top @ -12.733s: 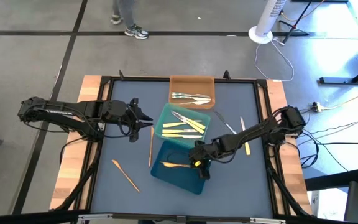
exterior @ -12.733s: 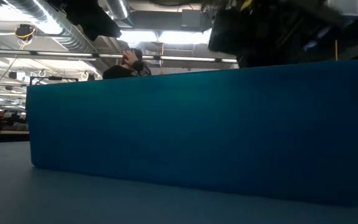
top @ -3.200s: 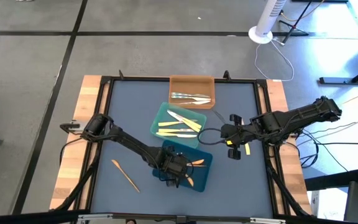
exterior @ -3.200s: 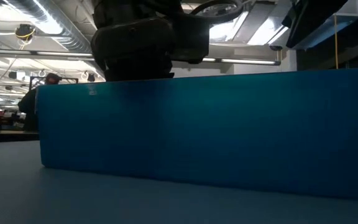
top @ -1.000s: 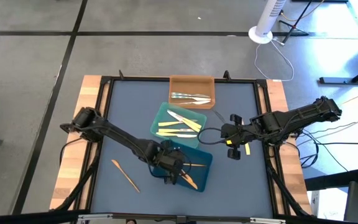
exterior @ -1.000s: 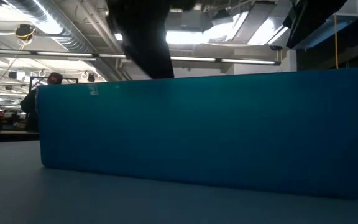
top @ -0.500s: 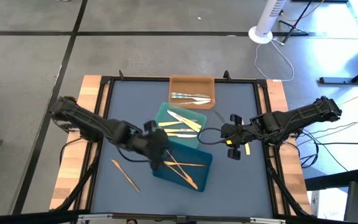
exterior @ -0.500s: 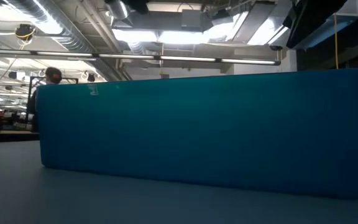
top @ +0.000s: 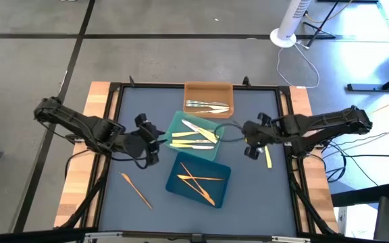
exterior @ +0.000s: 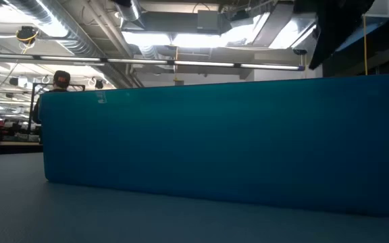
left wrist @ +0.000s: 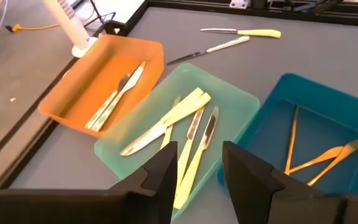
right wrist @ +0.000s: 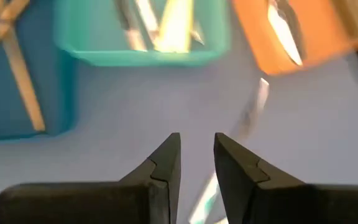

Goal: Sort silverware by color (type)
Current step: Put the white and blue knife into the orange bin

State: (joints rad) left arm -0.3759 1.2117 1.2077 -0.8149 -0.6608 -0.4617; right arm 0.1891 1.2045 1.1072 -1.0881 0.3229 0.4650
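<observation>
Three trays on worktop (top: 134,108): orange (top: 209,90) with two silver pieces, teal (top: 175,128) with about five, mostly yellow, blue (top: 216,196) with three tan. Tan one (top: 135,188) left of blue, yellow (top: 268,156) right. Left gripper (top: 155,143), right gripper (top: 246,140) beside teal, slightly parted, empty.

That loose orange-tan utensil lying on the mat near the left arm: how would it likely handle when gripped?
The orange-tan utensil looks slim and flat on the mat, so probably light, and awkward to get fingers under. It looks like metal, so likely stiff, perhaps flexing slightly. Its flat shape suggests it would slide or pivot when nudged rather than roll.
</observation>
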